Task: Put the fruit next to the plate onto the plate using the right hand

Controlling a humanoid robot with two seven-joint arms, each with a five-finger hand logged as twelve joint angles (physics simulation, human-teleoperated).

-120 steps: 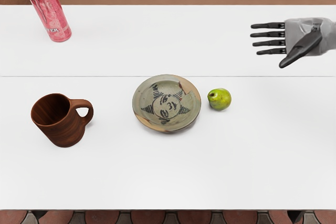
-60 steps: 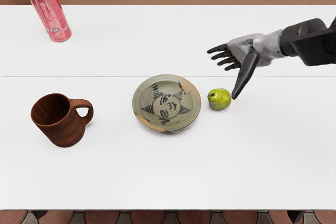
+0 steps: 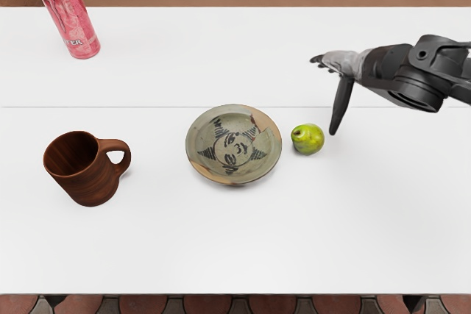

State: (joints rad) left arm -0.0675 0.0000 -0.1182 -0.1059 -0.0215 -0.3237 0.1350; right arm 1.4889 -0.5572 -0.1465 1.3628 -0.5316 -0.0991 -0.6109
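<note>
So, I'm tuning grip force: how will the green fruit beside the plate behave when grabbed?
The green apple looks round, so a sideways nudge would likely roll it. Its glossy skin may slip. It looks small against the right hand, so probably light.

A small green apple [image 3: 307, 138] sits just right of the patterned plate [image 3: 200, 154].

I see my right hand [image 3: 341, 71] at centre right, fingers extended and empty, just upper right of the green fruit [image 3: 307, 139] beside the plate [image 3: 234, 145] on the tabletop [image 3: 235, 240].
</note>
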